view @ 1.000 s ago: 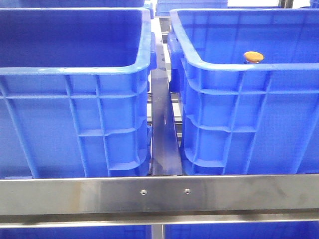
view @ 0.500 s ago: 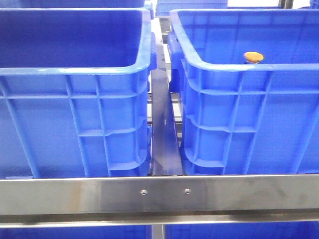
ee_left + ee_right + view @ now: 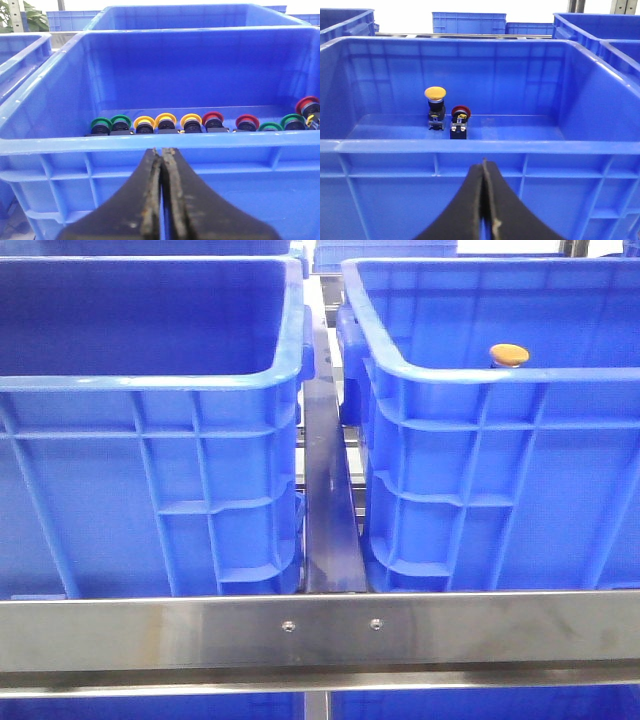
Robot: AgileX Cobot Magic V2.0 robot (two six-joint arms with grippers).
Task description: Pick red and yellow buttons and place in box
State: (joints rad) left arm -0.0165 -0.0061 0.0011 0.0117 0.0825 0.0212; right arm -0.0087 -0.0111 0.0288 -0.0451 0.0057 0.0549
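Nothing has shifted over the last second: the front view looks the same as it did a moment ago, with no arm over either bin, so the job seems to be in a pause, not mid-move.

Nearest to me, the steel rail runs across the front of the rack. Behind it stand two blue bins side by side, the left bin and the right bin, with a dark metal strip between them.

Both arms hang back on the near side of the bins. The left gripper has its fingers pressed together with nothing between them, and the right gripper is closed and empty as well.

Past the near wall of one bin, a row of buttons lies along the floor: green ones, a few yellow buttons and red buttons, with more at the far right end.

In the other bin, a yellow button stands upright just beside a red button on its dark body.

My guess is that pair is already delivered, and further picks from the row would need a gripper to open first.
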